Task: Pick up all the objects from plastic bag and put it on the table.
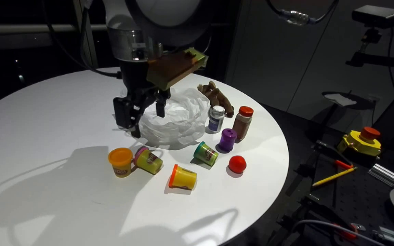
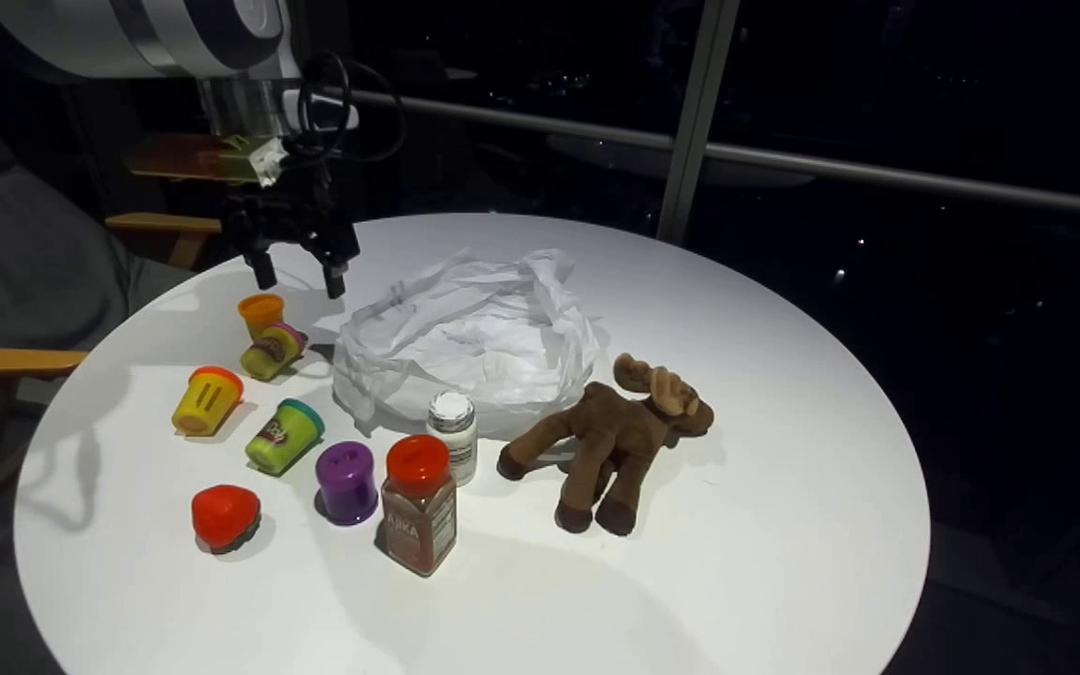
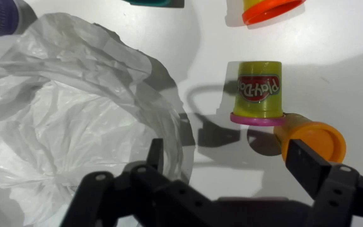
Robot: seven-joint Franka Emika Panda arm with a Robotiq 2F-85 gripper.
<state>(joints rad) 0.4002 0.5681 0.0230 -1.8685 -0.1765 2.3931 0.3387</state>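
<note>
Hovering near the plastic bag on the tabletop, the claw is hanging released and spread wide. Open room is running between the red ball and the tabletop's rounded edge. The red-capped bottle, purple can and white bottle are standing upright near the bag, long axes vertical; the brown plush figure is pointing its head away from them. The teal-lidded cup, lying level, is aiming its lid toward the bag. The lid of the yellow cup is facing the pink-lidded cup, which is resting just beside the upright orange cup.
</note>
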